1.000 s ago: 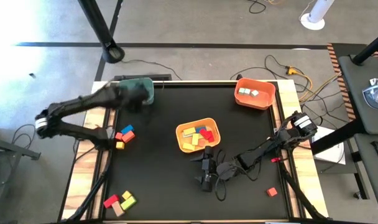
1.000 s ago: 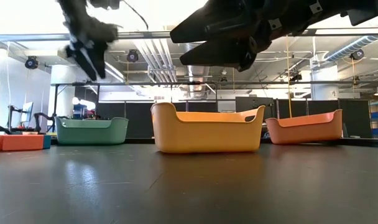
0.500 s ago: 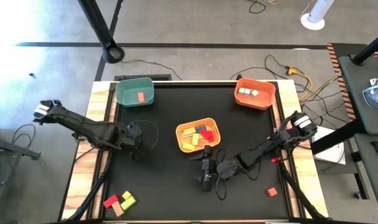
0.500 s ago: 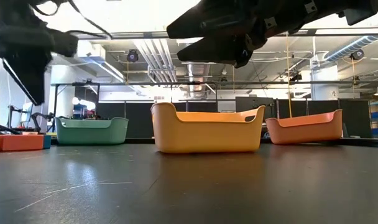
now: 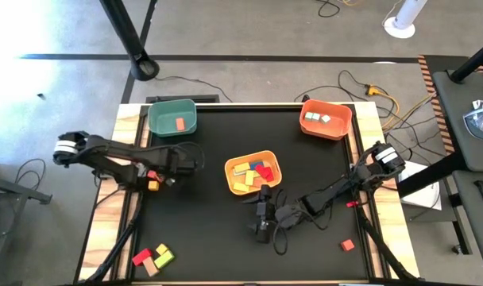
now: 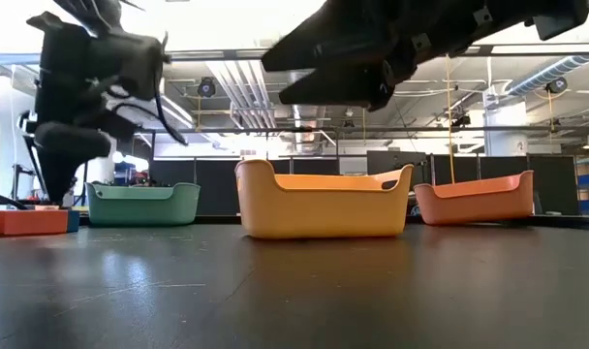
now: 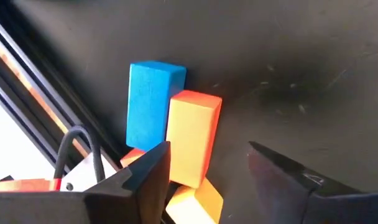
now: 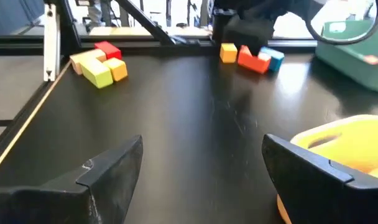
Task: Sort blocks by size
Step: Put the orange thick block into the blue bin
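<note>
left gripper (image 7: 207, 177): fingers apart, above blue block (image 7: 150, 99) and orange block (image 7: 192, 137) lying side by side left of yellow plastic bin (image 5: 253, 172) | right gripper (image 8: 201, 168): fingers apart, hovering just in front of yellow bin | red block (image 5: 179, 123) inside green plastic bin (image 5: 171, 116) behind-left of yellow bin

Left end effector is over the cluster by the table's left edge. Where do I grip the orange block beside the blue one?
Probably from above, on the orange block, closing across its two long sides. One long side looks pressed against the blue block, so a finger has little room there, and a yellow block crowds one end. The left end effector is open, with that block between its fingers.
</note>
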Controlling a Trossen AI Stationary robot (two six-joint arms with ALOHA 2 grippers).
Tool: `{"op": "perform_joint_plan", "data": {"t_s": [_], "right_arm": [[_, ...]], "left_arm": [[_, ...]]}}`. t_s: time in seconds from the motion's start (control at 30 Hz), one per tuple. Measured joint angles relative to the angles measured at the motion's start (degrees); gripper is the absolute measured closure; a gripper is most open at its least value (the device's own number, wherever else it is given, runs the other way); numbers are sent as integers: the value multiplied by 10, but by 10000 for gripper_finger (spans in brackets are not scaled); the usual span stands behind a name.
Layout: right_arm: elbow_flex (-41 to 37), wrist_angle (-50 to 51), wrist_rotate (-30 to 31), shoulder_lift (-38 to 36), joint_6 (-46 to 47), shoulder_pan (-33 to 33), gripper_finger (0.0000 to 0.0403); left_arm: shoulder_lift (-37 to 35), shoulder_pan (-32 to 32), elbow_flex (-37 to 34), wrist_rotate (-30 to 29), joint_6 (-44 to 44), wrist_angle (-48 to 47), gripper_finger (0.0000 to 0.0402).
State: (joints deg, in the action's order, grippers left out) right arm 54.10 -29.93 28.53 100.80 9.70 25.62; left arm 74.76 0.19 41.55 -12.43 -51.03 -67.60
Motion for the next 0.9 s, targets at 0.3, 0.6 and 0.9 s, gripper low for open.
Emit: {"op": "perform_joint_plan", "data": {"t_s": [0.3,0.6,0.9], "right_arm": [[-4,14,0,0,23,0,105],[-4,15,0,0,22,0,106],[-4,22,0,0,22,0,92]], "left_arm": [[55,20,-25,27,44,3,224],[58,17,-19,48,75,44,224],[52,-18,14,61,91,56,224]]}}
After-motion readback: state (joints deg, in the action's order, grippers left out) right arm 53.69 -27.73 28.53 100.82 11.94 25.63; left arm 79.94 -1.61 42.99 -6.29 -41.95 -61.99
